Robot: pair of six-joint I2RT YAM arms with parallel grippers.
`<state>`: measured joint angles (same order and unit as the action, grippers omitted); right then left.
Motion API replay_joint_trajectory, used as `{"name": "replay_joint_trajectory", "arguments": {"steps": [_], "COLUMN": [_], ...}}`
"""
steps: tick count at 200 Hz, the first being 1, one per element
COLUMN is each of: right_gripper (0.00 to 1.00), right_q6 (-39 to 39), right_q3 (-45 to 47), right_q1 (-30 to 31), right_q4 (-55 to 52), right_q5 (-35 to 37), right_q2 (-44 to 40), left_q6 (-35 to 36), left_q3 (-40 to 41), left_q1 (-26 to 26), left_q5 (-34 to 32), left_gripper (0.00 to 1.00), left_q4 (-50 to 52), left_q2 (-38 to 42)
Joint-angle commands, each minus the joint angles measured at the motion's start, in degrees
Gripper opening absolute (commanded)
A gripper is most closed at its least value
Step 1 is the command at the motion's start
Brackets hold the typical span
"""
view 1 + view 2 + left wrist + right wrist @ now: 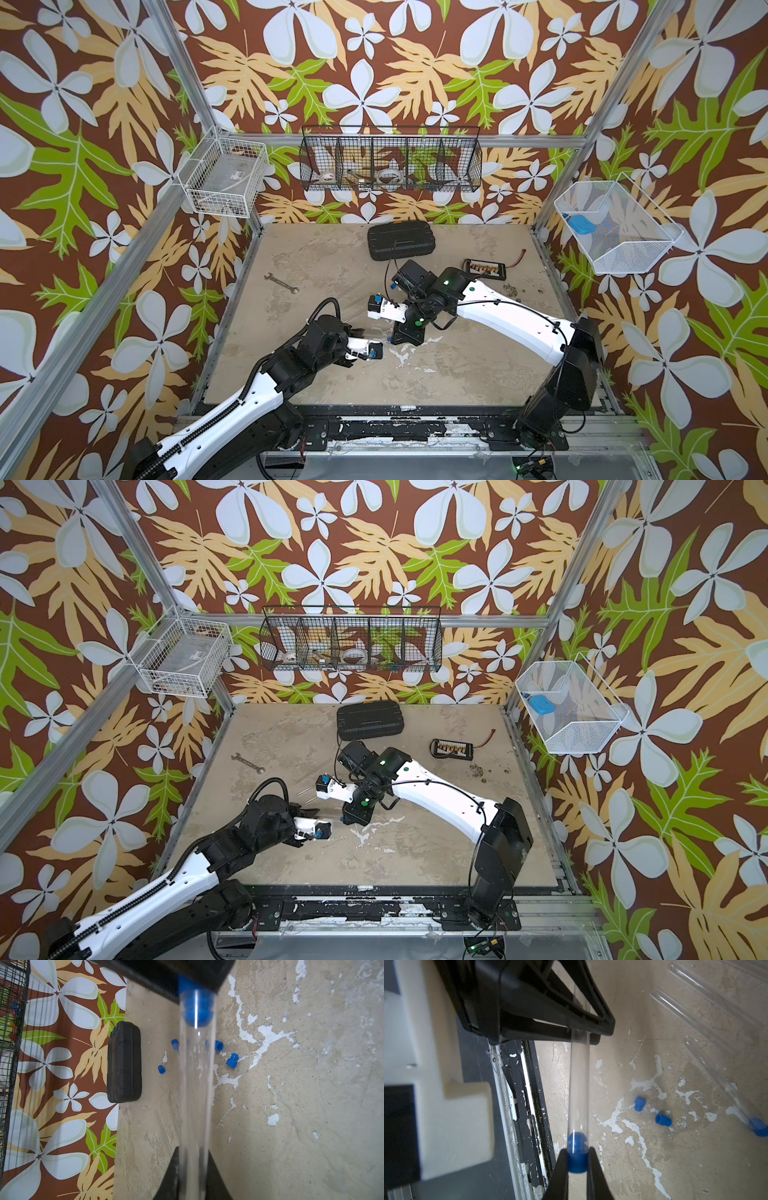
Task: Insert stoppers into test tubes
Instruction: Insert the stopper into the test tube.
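While the left gripper (193, 1153) clamps the tube (579, 1088) above the surface (695, 1167), the right gripper (577, 1156) pinches the stopper (195, 1009), whose nose sits inside the tube's mouth; the tube's long axis runs straight between them, so any further push goes along it.

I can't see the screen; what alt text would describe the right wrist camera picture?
The right gripper pinches a blue stopper seated in the mouth of a clear test tube, which the left gripper holds farther along. Two loose stoppers, one capped tube and empty tubes lie on the beige table.
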<state>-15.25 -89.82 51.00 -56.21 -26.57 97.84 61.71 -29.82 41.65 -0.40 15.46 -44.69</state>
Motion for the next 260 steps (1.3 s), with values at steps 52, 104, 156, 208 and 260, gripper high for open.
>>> {"name": "replay_joint_trajectory", "arguments": {"steps": [52,104,156,208,260], "right_gripper": [0.35,0.51,0.47,0.45,0.45], "right_q6": [-0.67,7.54,17.4,16.79,16.74], "right_q3": [8.84,21.96,36.74,39.17,40.58], "right_q1": [-1.57,-12.36,-23.52,-23.64,-23.74], "right_q4": [21.21,24.81,39.32,39.79,41.17], "right_q5": [-2.59,-11.75,-11.78,-8.34,-5.97], "right_q2": [-8.69,-23.82,-35.53,-36.62,-36.98], "left_q6": [2.04,-6.66,-17.06,-19.66,-23.48], "left_q3": [3.41,5.4,2.6,-0.35,-5.33], "left_q1": [1.29,1.17,0.14,-0.84,-7.1], "left_q5": [5.57,2.51,7.64,7.06,12.58], "left_gripper": [0.0,0.0,0.0,0.0,0.0], "left_q4": [-9.28,-7.29,-5.1,-2.31,2.36], "left_q2": [-0.23,-3.04,-8.67,-13.18,-20.21]}}
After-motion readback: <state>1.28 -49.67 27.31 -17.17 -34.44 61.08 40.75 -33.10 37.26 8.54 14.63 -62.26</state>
